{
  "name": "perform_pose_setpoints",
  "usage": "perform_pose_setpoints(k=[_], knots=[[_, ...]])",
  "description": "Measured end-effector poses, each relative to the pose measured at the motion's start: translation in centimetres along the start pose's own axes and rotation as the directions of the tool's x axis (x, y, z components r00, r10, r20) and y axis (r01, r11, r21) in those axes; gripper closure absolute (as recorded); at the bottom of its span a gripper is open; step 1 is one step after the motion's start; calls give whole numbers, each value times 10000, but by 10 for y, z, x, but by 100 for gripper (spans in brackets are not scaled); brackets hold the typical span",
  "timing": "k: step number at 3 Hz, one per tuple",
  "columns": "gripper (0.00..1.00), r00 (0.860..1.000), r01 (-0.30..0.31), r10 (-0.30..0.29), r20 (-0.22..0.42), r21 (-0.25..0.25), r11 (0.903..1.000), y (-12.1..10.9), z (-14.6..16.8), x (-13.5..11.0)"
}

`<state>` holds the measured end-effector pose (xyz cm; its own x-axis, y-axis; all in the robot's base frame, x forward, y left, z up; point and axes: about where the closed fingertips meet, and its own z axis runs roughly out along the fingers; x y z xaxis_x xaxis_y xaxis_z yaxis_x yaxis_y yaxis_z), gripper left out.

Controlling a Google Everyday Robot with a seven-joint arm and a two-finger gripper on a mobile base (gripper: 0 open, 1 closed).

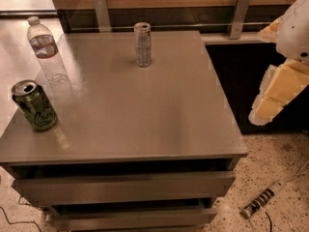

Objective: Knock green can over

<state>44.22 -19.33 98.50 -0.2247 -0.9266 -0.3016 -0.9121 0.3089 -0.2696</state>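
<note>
A: Where is the end effector (279,92)?

B: At the far right edge of the camera view, off the side of the table (145,124) and raised above the floor. It shows as pale yellow and white blocks, partly cut off by the frame. Whether it is spread or pressed together, I cannot tell. It holds nothing that I can see.

A: And what is nearest to it?

B: The table's right edge, then bare grey top. At the back, near the middle, a slim silver can (143,44) stands upright. A clear water bottle (46,50) stands at the back left.

A: The green can (35,105)?

B: At the front left corner of the table, on its base with the silver top and pull tab uppermost, well apart from the end effector. The whole width of the table lies between them.

A: So how far along is the job?

B: By my judgement it is barely begun. The can is not tipped and nothing touches it. The approach across the table and the push itself are both left to do.

A: Anything hidden?

B: Most of the arm is out of frame. The can's lettering is too soft to read. Below, the drawer fronts (120,187) are in shadow, and a power strip (263,204) lies on the floor at the right
</note>
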Motion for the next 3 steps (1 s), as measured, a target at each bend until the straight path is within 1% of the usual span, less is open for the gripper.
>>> perform_pose_setpoints(k=[1, 2, 3], knots=[[0, 9869, -316, 282, 1590, 183, 9993, 1, 2, -26], [0, 9455, -296, 293, 3242, -41, 9996, 4, 17, -63], [0, 8787, -40, 259, 4768, -468, 9989, 8, 36, -107]])
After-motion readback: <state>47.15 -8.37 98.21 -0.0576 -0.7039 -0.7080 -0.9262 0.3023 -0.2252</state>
